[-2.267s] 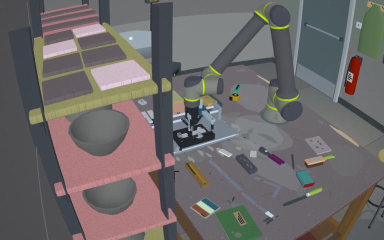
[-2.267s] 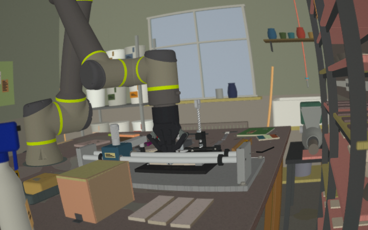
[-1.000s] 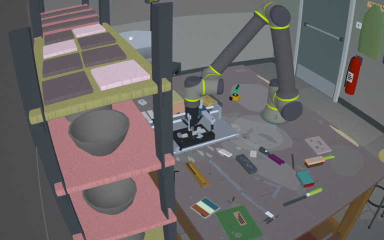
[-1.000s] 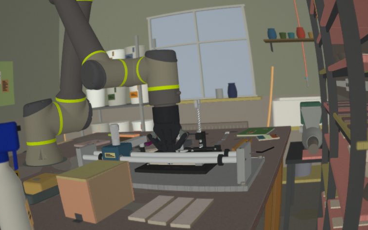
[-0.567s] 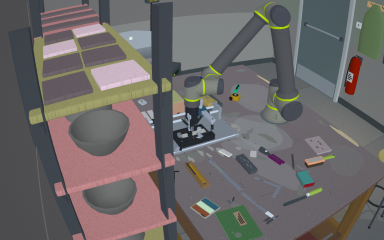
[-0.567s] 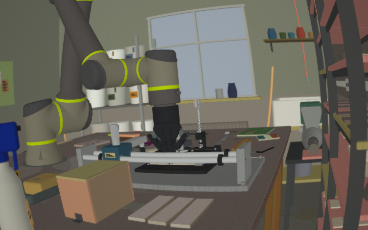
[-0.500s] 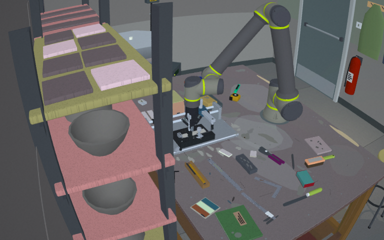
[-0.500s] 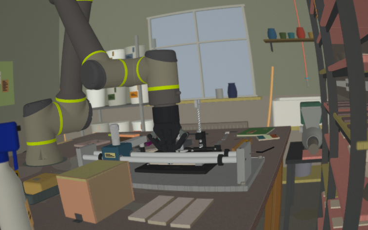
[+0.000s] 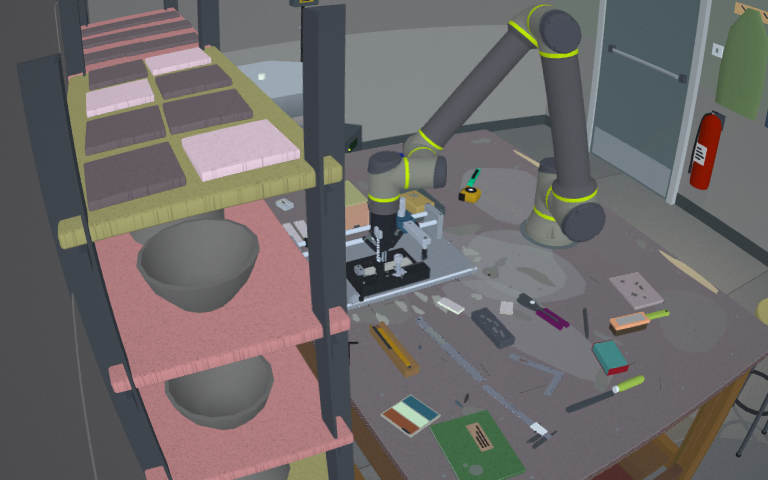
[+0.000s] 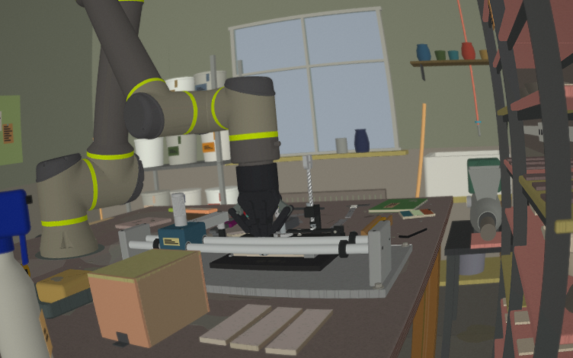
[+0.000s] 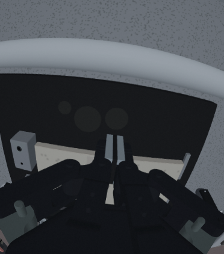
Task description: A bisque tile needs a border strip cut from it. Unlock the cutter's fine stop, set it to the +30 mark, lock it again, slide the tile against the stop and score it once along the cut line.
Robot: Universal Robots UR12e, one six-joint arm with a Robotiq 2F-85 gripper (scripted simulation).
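Note:
The bisque tile [image 11: 75, 155] is partly hidden under my gripper [image 11: 114, 147]; it lies on the cutter's black bed [image 9: 385, 275] as a pale strip between a grey stop block [image 11: 23, 149] and a thin grey plate [image 11: 185, 165]. The gripper, closed and empty, points down right above the tile's near edge, just behind the cutter's white guide rails [image 10: 257, 245]. The blue scoring carriage [image 10: 181, 235] with its upright handle sits at the left end of the rails. A threaded screw post [image 10: 309, 187] stands beyond the bed.
A tall shelving rack [image 9: 198, 238] with tiles and bowls stands close beside the cutter. A cardboard box [image 10: 148, 294] and three tile strips [image 10: 265, 328] lie in front of the cutter base. Rulers, knives, a brush and books are scattered across the bench.

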